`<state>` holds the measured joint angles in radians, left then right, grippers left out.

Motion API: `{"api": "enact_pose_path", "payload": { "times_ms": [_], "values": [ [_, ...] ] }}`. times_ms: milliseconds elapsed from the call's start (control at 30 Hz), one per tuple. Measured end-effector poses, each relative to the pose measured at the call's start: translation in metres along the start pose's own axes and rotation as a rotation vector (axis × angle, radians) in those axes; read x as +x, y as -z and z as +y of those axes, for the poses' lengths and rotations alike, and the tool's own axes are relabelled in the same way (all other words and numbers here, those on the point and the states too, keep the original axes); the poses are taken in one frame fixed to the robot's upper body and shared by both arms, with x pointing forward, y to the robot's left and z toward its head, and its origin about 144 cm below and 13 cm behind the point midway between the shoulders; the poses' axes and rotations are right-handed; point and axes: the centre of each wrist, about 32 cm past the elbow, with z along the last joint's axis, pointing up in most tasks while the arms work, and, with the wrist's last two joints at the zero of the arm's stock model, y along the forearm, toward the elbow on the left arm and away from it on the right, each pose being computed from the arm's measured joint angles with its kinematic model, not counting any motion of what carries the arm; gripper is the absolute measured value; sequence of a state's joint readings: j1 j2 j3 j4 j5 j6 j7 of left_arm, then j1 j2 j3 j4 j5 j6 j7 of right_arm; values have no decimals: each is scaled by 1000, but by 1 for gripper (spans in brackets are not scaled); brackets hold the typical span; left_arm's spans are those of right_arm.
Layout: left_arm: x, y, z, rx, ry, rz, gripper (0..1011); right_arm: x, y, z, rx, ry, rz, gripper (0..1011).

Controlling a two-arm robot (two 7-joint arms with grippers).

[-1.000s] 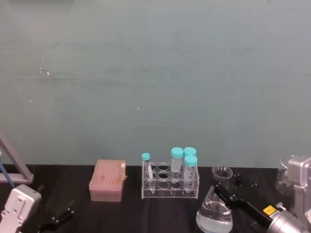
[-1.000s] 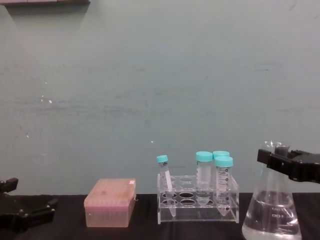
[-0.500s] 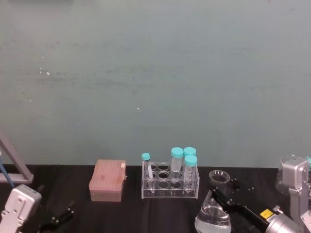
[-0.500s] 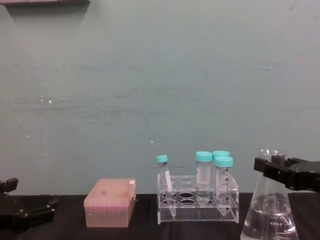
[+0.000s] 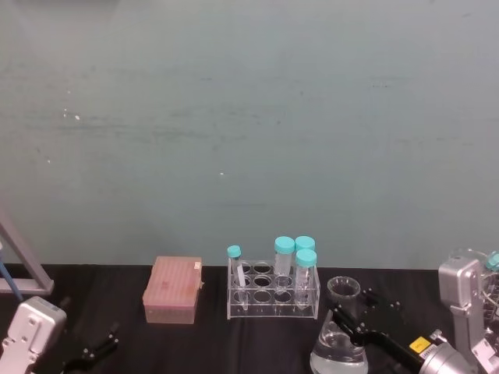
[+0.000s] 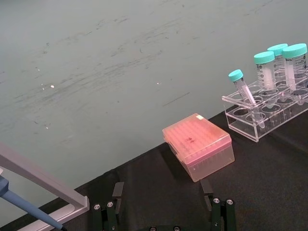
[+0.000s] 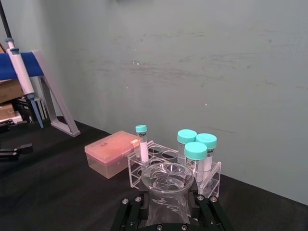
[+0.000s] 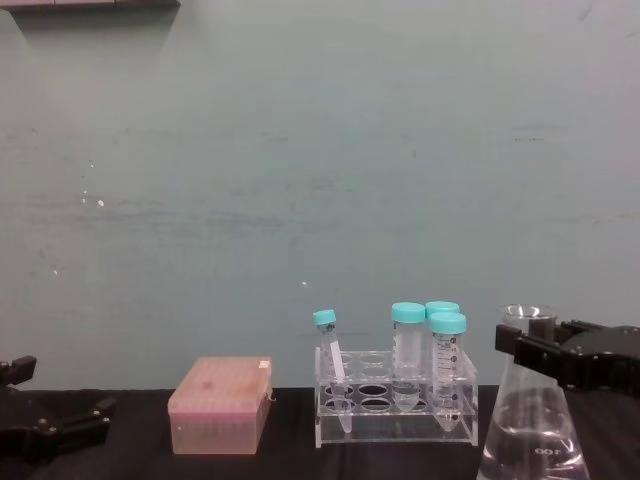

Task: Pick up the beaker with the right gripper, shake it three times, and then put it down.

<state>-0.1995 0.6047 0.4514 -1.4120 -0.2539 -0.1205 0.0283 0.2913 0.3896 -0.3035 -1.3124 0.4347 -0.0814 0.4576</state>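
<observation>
Right gripper [image 8: 535,350] fingers clamped on the beaker [image 8: 532,430] neck, beaker upright, long axis vertical, at 3 o'clock of the tube rack [image 8: 395,410]. Left gripper [image 8: 45,425] parked at the desk's [image 5: 234,343] 9 o'clock, fingers apart.

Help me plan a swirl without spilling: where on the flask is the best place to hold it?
Grip the narrow neck just under the rim, coming in from the side. The flask flares to a wide, liquid-filled base, so only the neck fits; the right end effector holds it there now.
</observation>
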Motion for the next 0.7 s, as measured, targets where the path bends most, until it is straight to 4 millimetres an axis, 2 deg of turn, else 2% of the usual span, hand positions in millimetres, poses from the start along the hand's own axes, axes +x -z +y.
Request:
{"api": "enact_pose_path", "payload": {
  "times_ms": [700],
  "values": [
    [0, 0, 0, 0, 0, 0, 1000, -4, 5, 1, -10, -15, 1, 461]
  ]
}}
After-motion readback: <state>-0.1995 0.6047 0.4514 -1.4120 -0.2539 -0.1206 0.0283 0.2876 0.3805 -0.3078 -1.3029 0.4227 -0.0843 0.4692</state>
